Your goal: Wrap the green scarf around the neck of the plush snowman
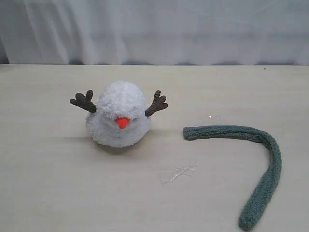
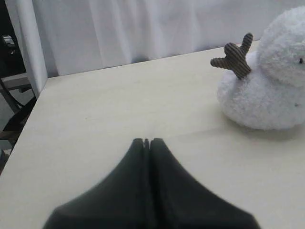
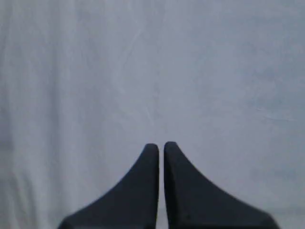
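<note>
right gripper (image 3: 161, 145), fingers (image 3: 140, 191) closed, white curtain (image 3: 143, 71)

Left pincer (image 2: 147, 141): two matte black wedges, broad base tapering to rounded tips. Right pincer (image 3: 161, 144): same.

Pale wooden table (image 1: 58, 193); white curtain (image 1: 154, 29) behind; soft even light.
</note>
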